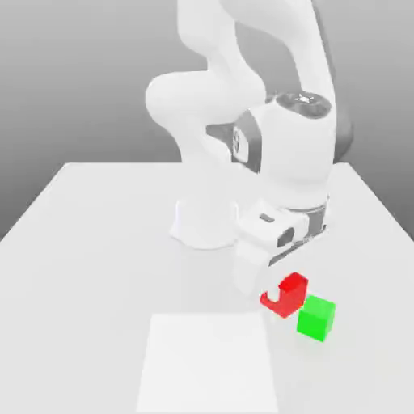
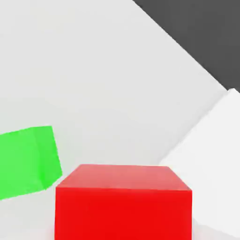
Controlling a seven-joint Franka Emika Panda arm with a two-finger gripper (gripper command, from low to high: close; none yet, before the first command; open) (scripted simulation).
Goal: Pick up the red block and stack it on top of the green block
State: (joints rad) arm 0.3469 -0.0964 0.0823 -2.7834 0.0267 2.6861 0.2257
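Observation:
The red block (image 1: 293, 285) is held up off the white table (image 1: 97, 242), toward the exterior view's right. My gripper (image 1: 282, 296) reaches down over it and is shut on it, with one white finger hiding part of its front. The green block (image 1: 315, 317) stands right beside the red one, a little nearer the camera and to the exterior view's right, with a narrow gap between them. In the hand view the red block (image 2: 123, 206) looms close and the green block (image 2: 26, 161) lies off to its side on the table.
A flat white square patch (image 1: 209, 364) lies on the table in front of the blocks, toward the exterior view's left; its corner (image 2: 211, 159) also appears in the hand view. The arm's round base (image 1: 206, 220) stands behind the blocks.

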